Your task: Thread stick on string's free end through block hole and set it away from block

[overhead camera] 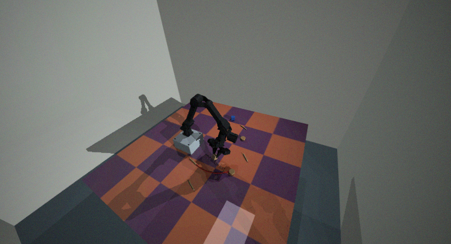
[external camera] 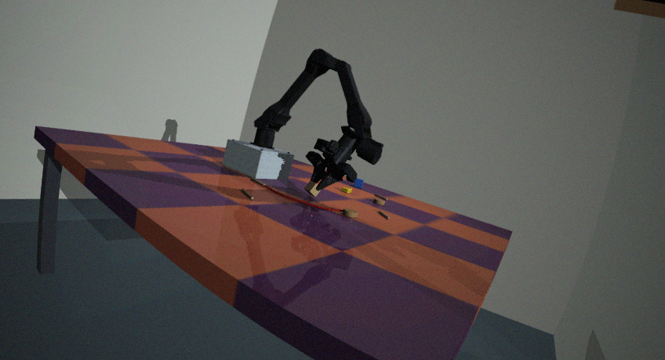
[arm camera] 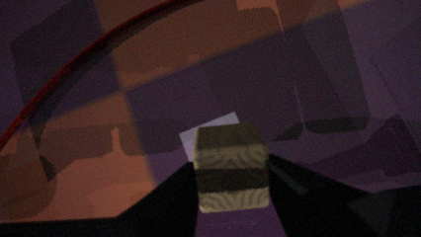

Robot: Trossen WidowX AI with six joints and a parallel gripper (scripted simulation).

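Observation:
My gripper is shut on the wooden block. The block is tilted between the fingertips, low over the table; whether an edge touches is unclear. A dark band crosses its lower face in the wrist view, and I cannot make out the hole. The string's stick lies left of the block, near the robot base. The red string curves in front of the block to the round button. The stick is not in the block.
Loose sticks lie at the front left, right and back. A second wooden disc and a blue cube are farther back. A yellow piece lies behind the gripper.

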